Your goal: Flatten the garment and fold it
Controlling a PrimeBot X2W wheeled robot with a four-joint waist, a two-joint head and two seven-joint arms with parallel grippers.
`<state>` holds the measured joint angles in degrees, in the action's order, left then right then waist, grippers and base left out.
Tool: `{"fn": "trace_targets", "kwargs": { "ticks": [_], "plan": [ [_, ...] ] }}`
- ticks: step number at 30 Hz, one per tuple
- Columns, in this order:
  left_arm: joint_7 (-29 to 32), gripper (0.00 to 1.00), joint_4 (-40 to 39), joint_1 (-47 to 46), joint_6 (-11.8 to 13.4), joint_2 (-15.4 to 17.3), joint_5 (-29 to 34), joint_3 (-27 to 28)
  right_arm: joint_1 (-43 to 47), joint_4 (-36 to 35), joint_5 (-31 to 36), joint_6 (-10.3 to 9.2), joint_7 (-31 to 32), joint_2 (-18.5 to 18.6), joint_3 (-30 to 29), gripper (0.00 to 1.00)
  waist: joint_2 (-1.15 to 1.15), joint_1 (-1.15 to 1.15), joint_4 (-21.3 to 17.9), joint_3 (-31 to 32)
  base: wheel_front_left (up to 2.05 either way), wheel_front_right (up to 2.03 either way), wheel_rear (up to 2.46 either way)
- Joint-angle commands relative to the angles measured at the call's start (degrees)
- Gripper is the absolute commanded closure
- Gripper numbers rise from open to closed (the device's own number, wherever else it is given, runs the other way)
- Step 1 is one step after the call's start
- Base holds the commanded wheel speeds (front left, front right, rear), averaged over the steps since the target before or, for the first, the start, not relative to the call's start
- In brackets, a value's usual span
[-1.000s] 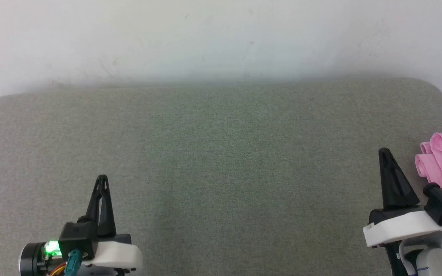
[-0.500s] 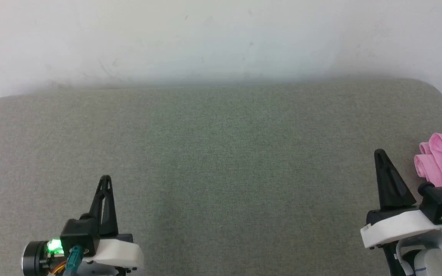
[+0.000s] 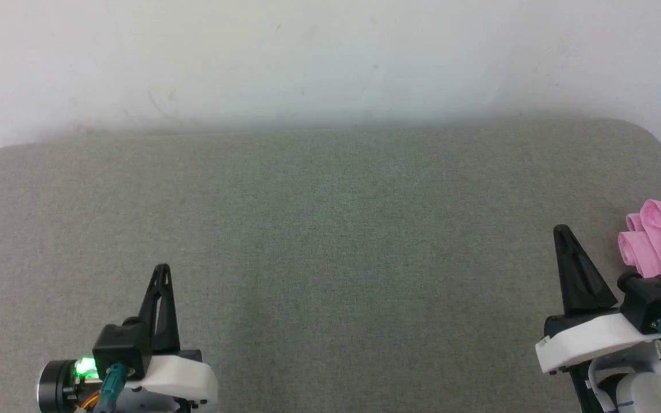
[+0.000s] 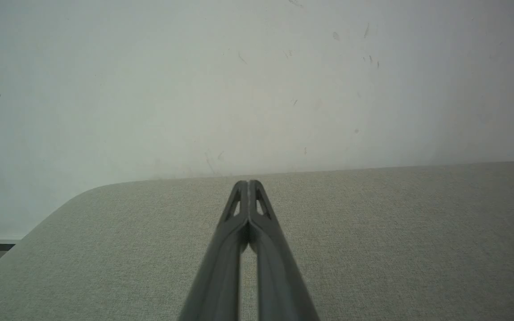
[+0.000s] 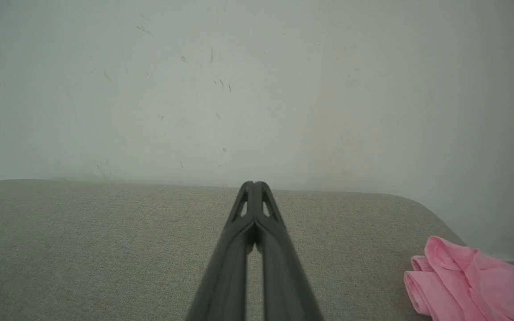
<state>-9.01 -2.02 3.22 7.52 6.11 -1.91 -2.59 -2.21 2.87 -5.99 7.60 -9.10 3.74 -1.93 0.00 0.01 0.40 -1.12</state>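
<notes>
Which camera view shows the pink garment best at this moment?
The right wrist view: the pink garment lies large at its lower right, bunched, with rolled folds clear, though the frame cuts it off. In the head view the garment is smaller and cut by the right edge.

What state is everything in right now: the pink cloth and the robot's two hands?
Pink cloth: crumpled in a heap, not flattened, not held.
Left gripper: jaws shut, empty.
Right gripper: jaws shut, empty, beside the cloth.
Green light: lit.
</notes>
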Motion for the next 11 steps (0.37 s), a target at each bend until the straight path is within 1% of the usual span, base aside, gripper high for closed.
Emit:
{"fn": "trace_targets", "kwargs": {
  "ticks": [1,11],
  "plan": [
    [0.3,1.0,0.3,-0.9,-0.6,-0.2,0.7,0.3,0.7,-0.3,0.6,-0.04,0.3,-0.2,0.0,1.0,0.0,0.0,0.0,0.0,0.0,0.0,0.0],
    [1.4,1.0,0.5,-1.2,-1.5,-0.6,0.9,0.6,0.9,-0.6,1.3,-0.05,1.5,-0.3,0.3,1.0,0.0,0.0,-0.1,0.2,0.0,0.0,0.0]
  ]
}}
